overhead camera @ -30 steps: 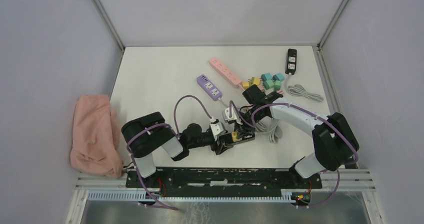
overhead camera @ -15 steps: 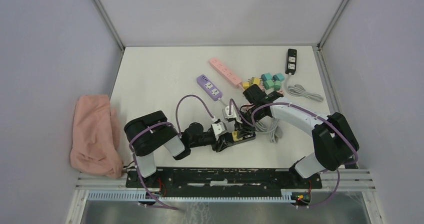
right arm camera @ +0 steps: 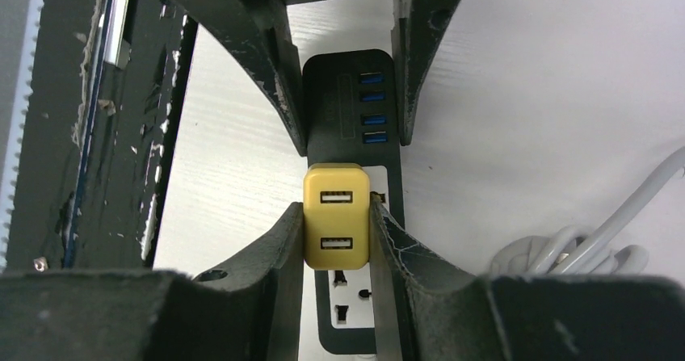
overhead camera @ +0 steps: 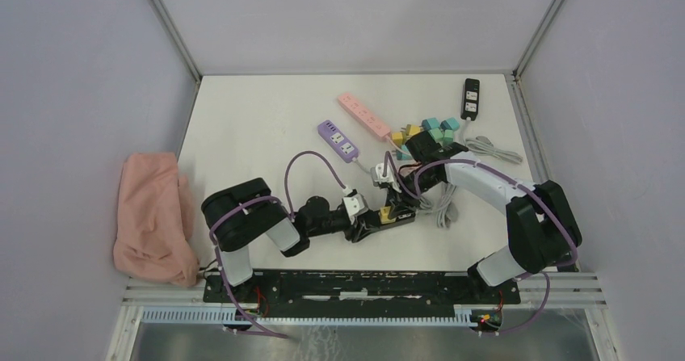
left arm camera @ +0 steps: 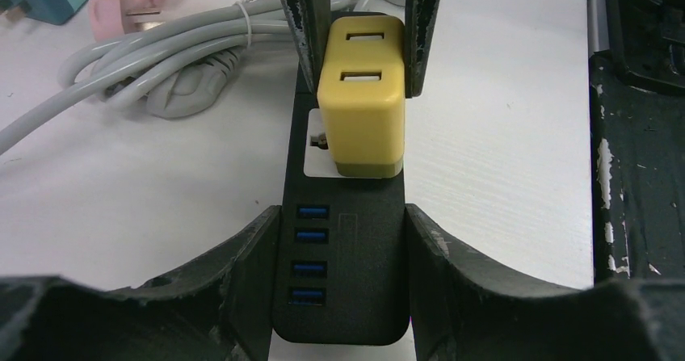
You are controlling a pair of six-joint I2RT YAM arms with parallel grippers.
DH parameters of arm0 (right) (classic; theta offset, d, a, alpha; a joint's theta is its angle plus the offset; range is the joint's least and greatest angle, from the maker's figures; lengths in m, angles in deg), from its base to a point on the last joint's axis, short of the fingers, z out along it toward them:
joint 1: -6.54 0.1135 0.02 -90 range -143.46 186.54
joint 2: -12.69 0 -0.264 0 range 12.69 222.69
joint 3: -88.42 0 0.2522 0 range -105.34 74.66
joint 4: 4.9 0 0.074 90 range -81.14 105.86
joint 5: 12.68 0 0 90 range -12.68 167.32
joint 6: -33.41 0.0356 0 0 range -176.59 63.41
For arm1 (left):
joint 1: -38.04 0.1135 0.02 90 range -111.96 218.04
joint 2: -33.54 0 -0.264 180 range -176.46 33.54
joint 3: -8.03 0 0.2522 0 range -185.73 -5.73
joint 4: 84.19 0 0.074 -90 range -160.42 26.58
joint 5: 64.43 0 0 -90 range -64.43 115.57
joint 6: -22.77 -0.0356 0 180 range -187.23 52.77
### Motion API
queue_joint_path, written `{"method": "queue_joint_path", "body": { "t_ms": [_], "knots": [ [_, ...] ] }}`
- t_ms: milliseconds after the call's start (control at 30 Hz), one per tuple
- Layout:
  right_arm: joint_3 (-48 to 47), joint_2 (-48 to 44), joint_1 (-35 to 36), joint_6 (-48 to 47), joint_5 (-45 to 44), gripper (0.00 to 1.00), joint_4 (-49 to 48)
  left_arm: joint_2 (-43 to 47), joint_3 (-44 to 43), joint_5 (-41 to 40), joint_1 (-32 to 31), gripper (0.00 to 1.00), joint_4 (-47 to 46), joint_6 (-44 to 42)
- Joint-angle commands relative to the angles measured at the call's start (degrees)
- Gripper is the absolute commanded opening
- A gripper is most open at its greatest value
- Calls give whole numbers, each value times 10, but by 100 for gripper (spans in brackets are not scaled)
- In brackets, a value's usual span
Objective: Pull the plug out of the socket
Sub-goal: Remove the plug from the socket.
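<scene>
right wrist: right claw (right arm camera: 337, 213) grips yellow plug (right arm camera: 337, 230), left claw (right arm camera: 349, 137) clamps socket (right arm camera: 346, 72)

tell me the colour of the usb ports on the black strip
Blue: the USB ports show clearest in the left wrist view.

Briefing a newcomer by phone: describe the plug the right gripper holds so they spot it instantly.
On the table, near-centre, lies a black power strip. The yellow plug stands in it, between the fingers of the right gripper; other yellow plugs lie loose farther back.
</scene>
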Motion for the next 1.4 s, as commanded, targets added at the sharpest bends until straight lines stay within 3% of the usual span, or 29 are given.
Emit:
{"method": "queue_joint_path", "body": {
  "t_ms": [0,133,300,433,667,933,1133,1233,1367],
  "knots": [
    [-6,-15,-2,-112,14,0,60,-6,1,-7,-3,3,-15,4],
    [-12,-4,46,-65,18,0,34,-5,2,-9,-3,3,-13,5],
    [-21,-8,64,135,30,0,-99,-8,-3,-6,-3,3,-6,5],
    [-24,-4,52,212,-6,0,-155,-10,-10,-2,-3,3,5,3],
    [-23,-18,-43,105,30,0,-72,-7,0,-6,-3,3,-8,4],
    [-29,-11,-35,-97,89,0,87,-5,4,-8,-3,3,-14,6],
    [-27,-18,39,0,73,0,12,-7,1,-9,-4,3,-11,6],
    [-58,-11,38,42,93,0,13,-6,1,-10,-3,3,-11,6],
    [-84,-18,2,28,115,0,57,-6,1,-12,-3,3,-11,7]
  ]
}}
